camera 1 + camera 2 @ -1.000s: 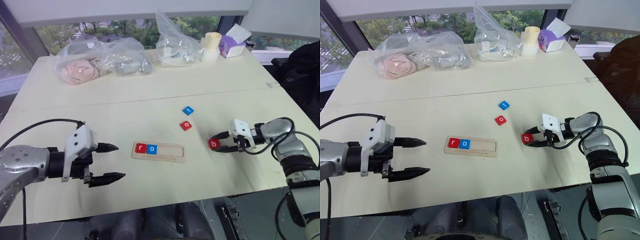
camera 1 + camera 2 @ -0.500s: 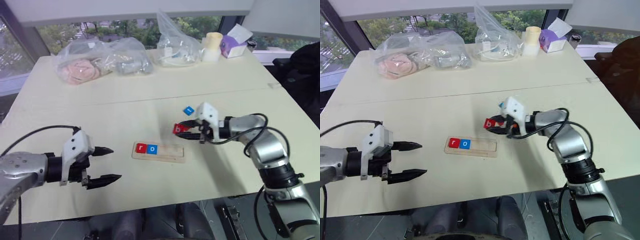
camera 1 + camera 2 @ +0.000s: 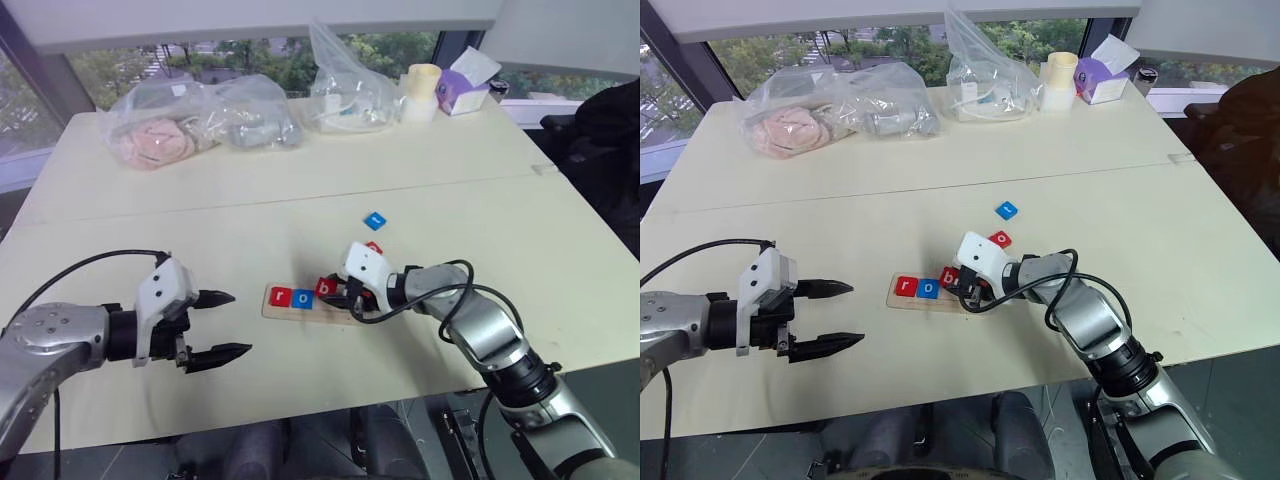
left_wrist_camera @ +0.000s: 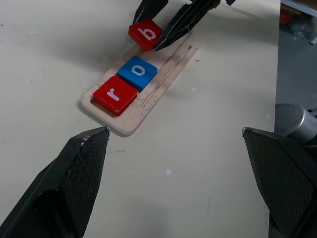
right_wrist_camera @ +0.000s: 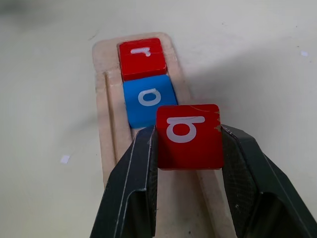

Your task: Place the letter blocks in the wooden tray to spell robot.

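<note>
The wooden tray (image 4: 163, 84) lies at the table's middle front, with a red r block (image 3: 279, 296) and a blue o block (image 3: 302, 297) side by side at its left end. My right gripper (image 3: 330, 292) is shut on a red b block (image 5: 188, 136), holding it just over the tray next to the blue o. A blue t block (image 3: 375, 220) and a red o block (image 3: 374, 247) lie loose on the table beyond the tray. Left of the tray, my left gripper (image 3: 238, 322) hangs open with nothing between its fingers, pointing towards the tray.
At the far edge of the table are three clear plastic bags (image 3: 200, 125) (image 3: 350, 95), a pale cup (image 3: 422, 90) and a purple tissue box (image 3: 460, 85). A seam crosses the tabletop behind the loose blocks.
My right gripper has carried the red b block leftwards from the table's right side to just over the tray beside the blue o. The left gripper has stayed put.
</note>
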Motion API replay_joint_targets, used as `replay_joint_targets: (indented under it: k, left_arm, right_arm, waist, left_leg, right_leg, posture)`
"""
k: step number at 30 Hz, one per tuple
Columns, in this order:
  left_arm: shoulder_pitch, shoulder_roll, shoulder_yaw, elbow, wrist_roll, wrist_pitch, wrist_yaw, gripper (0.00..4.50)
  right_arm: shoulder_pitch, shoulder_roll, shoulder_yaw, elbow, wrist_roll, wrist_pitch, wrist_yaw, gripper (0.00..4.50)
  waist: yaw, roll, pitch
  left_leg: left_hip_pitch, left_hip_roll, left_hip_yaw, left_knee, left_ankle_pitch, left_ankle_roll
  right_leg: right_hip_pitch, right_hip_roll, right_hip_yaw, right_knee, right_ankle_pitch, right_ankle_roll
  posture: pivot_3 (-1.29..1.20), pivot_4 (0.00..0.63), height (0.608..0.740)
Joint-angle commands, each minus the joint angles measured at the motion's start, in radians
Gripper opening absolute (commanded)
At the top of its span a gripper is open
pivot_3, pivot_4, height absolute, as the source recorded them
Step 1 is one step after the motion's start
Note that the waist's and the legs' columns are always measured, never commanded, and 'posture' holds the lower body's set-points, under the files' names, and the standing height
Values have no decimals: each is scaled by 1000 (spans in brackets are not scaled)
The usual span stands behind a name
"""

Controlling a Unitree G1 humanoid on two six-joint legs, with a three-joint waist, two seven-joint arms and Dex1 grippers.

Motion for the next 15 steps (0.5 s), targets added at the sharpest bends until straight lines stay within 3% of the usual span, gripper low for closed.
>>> replay_joint_targets:
  k: [1,13,15]
  left_arm:
    - [-8,-2,-5,-4,6,-18,2,4500]
    - [-11,-12,-29,4,29,-36,10,4500]
    - [-12,-13,-29,6,31,-39,11,4500]
  right_arm:
    - [-1,-10,7,-46,15,3,18,1150]
    - [-5,14,40,0,12,-17,14,1150]
    - [-7,16,40,14,12,-23,17,2187]
  waist:
    - [0,0,0]
    - [-1,0,0]
    - [0,0,0]
  left_leg:
    - [0,0,0,0,0,0]
    - [0,0,0,0,0,0]
    - [0,0,0,0,0,0]
  right_leg:
    - [0,0,0,0,0,0]
    - [0,0,0,0,0,0]
    - [0,0,0,0,0,0]
  posture:
    - [0,150,740]
    - [0,150,740]
    - [0,150,740]
